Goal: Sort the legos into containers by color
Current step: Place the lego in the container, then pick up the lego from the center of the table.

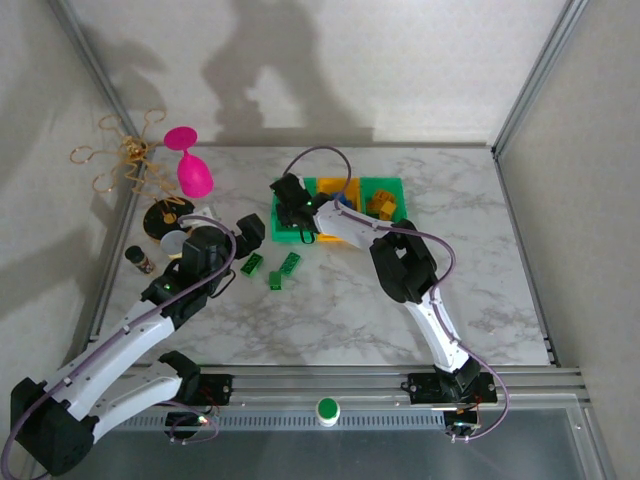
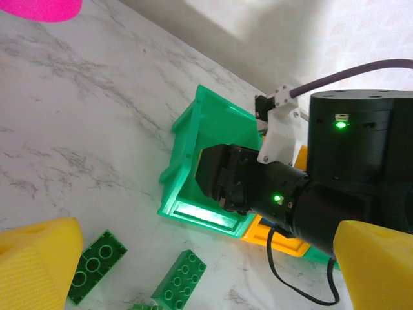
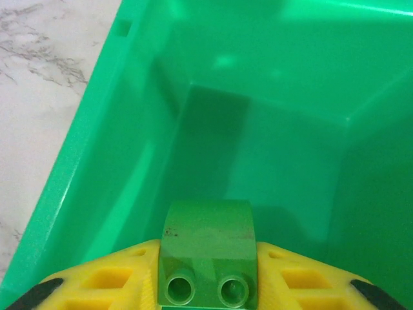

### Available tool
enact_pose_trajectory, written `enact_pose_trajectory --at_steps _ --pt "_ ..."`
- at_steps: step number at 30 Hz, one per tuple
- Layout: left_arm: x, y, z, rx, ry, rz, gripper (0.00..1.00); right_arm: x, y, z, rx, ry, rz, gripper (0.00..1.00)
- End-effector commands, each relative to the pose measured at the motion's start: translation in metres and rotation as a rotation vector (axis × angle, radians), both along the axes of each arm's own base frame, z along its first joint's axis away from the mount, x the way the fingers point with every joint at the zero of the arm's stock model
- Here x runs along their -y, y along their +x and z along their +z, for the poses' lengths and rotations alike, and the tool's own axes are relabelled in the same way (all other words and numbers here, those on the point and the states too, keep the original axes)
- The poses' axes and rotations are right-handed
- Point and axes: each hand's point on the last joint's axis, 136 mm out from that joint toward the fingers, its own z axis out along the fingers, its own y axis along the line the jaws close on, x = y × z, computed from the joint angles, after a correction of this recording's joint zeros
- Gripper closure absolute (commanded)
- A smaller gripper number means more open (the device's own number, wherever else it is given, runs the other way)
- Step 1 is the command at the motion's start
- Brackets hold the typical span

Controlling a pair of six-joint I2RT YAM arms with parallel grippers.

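Green brick (image 3: 206,248) — marble tabletop (image 1: 330,310) (pale walls (image 1: 400,60))

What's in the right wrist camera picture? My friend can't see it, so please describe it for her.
A green lego is pinched between the yellow fingers of the right claw, just above the inside of a green bin. A bit of marble table shows at the left.

White marbled tabletop (image 1: 340,320) — plain pale walls (image 1: 400,60), aluminium frame posts (image 1: 533,82), soft shadows behind.

three bins (image 1: 292,239) (image 1: 330,187) (image 1: 400,188), four green bricks (image 1: 251,265) (image 1: 290,261) (image 1: 275,281) (image 3: 206,248), one pink goblet (image 1: 193,170)
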Motion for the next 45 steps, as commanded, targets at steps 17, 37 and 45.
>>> enact_pose_trajectory --at_steps 17,37,45 --pt "0.001 -0.002 0.013 0.027 -0.038 -0.014 0.00 -0.003 0.003 0.063 0.079 0.091 0.026 0.53" --pt "-0.024 -0.036 0.009 -0.002 -0.017 0.017 0.00 0.001 -0.121 0.052 -0.067 0.122 0.065 0.46" --pt "-0.036 -0.054 0.003 -0.010 -0.030 0.039 0.01 -0.021 -0.173 0.023 -0.169 0.145 -0.004 0.37"
